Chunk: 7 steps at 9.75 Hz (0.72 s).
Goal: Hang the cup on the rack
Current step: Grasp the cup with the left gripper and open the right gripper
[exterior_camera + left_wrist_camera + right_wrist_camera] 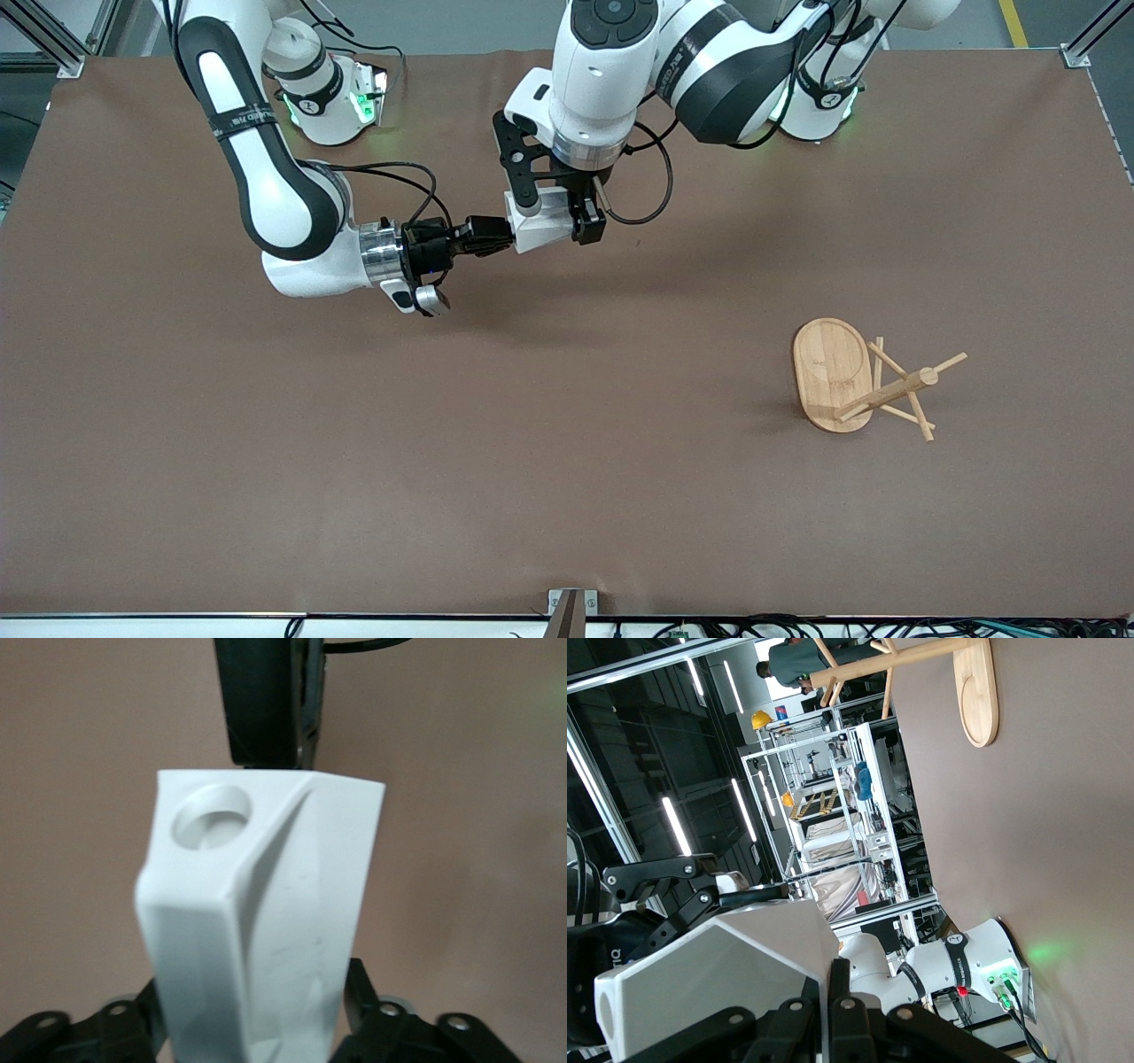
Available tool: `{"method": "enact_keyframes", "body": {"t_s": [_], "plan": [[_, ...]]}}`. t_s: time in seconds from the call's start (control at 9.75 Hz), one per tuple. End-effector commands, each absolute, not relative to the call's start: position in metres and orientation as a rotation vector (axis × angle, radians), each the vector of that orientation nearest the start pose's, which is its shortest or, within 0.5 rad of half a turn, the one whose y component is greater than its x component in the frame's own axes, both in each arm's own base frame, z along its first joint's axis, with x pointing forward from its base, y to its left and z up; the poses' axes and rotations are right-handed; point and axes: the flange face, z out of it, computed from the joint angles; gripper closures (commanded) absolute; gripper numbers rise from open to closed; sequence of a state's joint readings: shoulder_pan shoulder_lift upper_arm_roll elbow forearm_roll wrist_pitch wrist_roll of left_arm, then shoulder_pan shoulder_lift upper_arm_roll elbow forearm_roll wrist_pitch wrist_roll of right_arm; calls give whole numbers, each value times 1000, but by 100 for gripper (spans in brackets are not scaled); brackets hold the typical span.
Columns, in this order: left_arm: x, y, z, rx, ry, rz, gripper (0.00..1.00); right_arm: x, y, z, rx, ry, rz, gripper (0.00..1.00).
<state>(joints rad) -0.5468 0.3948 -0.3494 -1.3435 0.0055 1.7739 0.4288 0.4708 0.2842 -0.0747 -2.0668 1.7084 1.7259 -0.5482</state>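
The white faceted cup [540, 226] is held in the air over the table's middle by my right gripper. My left gripper [556, 211] comes down from above and is closing around the cup's body. The left wrist view shows its jaws [257, 1028] open on both sides of the cup [266, 904], with the handle's round hole facing the camera. My right gripper [500, 237] reaches in level from the right arm's end and pinches the cup's wall [718, 966] between its shut fingers [830, 979]. The bamboo rack [837, 372] stands on its oval base toward the left arm's end, nearer the front camera than the cup.
The brown table [567, 478] lies bare around the rack. The rack's pegs [912, 412] stick out toward the left arm's end. The rack also shows in the right wrist view [976, 691]. The two arm bases stand along the table's farthest edge.
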Motion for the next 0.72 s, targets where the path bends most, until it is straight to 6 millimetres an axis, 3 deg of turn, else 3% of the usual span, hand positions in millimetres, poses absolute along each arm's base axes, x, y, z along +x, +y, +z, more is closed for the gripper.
{"method": "enact_keyframes", "body": {"t_s": [0.0, 0.21, 0.31, 0.41, 0.62], "plan": [[459, -506, 504, -2580, 1992, -16, 82, 489, 308, 347, -1583, 41, 312, 100], [461, -502, 508, -2582, 1983, -25, 94, 489, 308, 348, -1582, 40, 313, 98], [466, -497, 510, -2582, 1966, -36, 95, 489, 309, 349, -1580, 40, 318, 65], [469, -492, 514, -2554, 1950, -49, 95, 488, 308, 350, -1574, 36, 322, 1], [471, -488, 520, -2537, 1953, -67, 95, 492, 300, 357, -1554, 32, 322, 0]]}}
